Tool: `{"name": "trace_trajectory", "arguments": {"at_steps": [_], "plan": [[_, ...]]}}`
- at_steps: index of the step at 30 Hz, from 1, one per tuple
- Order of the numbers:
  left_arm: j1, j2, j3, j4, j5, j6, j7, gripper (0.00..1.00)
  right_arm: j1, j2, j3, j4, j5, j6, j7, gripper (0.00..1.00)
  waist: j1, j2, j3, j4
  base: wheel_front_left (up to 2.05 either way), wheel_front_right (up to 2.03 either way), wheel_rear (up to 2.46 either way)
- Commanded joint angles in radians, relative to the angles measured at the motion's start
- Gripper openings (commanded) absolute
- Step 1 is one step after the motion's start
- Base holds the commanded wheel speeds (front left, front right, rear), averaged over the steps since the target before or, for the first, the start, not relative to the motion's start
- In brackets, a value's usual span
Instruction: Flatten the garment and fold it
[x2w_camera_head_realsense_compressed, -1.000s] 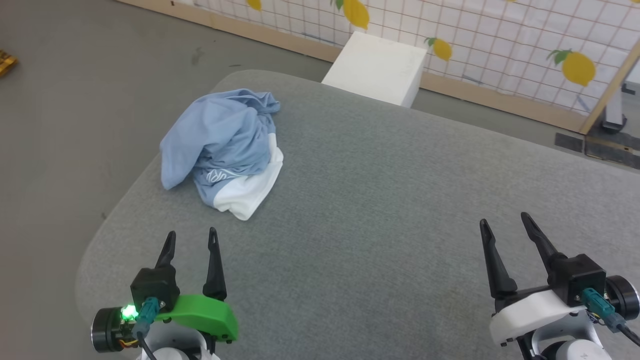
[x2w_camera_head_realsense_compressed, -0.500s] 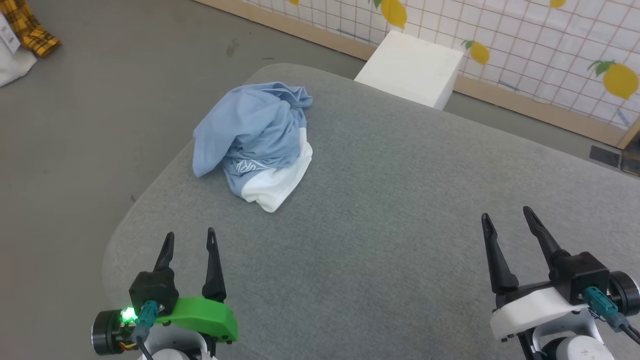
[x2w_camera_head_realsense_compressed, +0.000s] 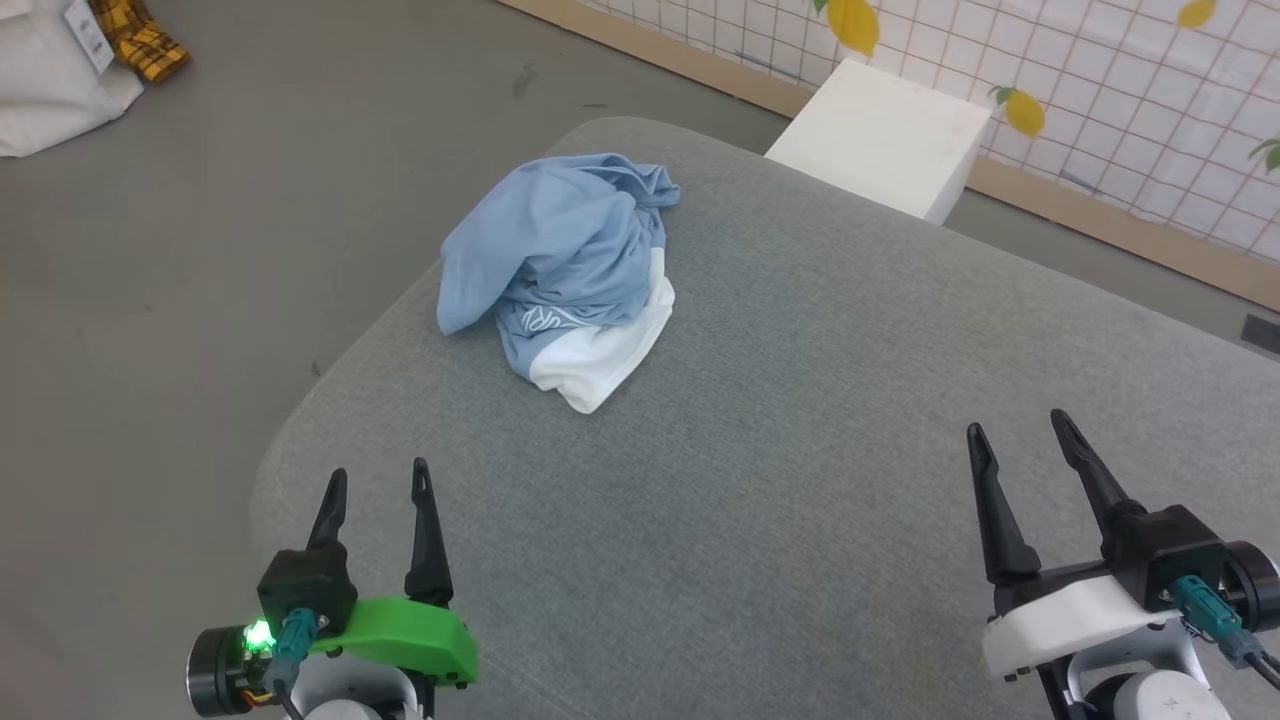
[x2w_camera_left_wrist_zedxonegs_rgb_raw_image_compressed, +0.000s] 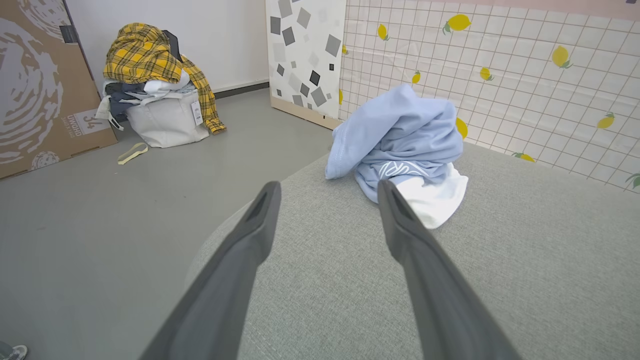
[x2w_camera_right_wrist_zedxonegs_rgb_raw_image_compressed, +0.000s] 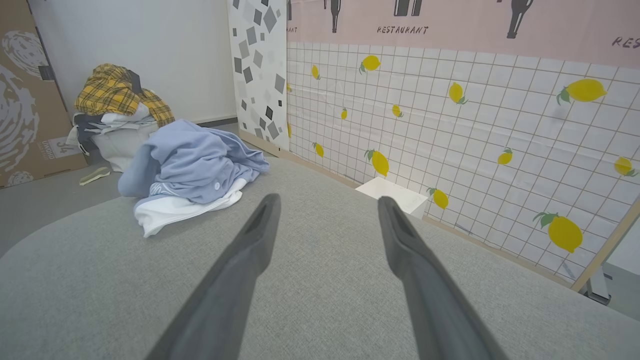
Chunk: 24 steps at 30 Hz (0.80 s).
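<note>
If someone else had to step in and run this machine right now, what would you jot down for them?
Left end effector: open, empty, over the near left of the table.
Right end effector: open, empty, over the near right.
T-shirt: a crumpled heap near the table's far left corner, white part toward the robot, touched by neither end effector.
Done: nothing yet.
Left: spread it flat, then fold it.

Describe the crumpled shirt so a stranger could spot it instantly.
Find the grey cushioned surface before the lemon-tiled wall. Near its far left corner sits the garment, a crumpled heap. It is light blue with a white panel and lettering, unlike the yellow plaid clothes piled farther off.
</note>
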Motion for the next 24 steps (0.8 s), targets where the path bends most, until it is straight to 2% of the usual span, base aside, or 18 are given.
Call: {"name": "trace_trajectory", "arguments": {"at_steps": [1,12,18,24], "plan": [[-0.015,0.008,-0.003,0.003,-0.008,0.008,-0.013,1.00,-0.016,0.001,-0.002,0.002,-0.006,-0.002,-0.010,1.00,-0.0001,0.0000,0.003,0.012,0.00,0.00,0.00],[-0.030,0.014,-0.016,0.013,-0.034,0.017,-0.034,1.00,-0.023,0.001,0.004,0.005,-0.003,-0.002,-0.028,1.00,-0.0001,0.0000,0.016,0.044,0.00,0.00,0.00],[-0.150,0.021,0.002,0.042,-0.101,-0.031,0.027,1.00,-0.054,0.001,0.015,-0.021,-0.025,-0.002,-0.010,1.00,-0.0001,0.0000,0.087,-0.001,0.00,0.00,0.00],[-0.388,0.049,0.061,0.123,-0.184,-0.065,0.120,1.00,-0.099,0.001,0.028,-0.067,-0.064,-0.002,0.013,1.00,-0.0001,0.0000,0.224,-0.081,0.00,0.00,0.00]]}}
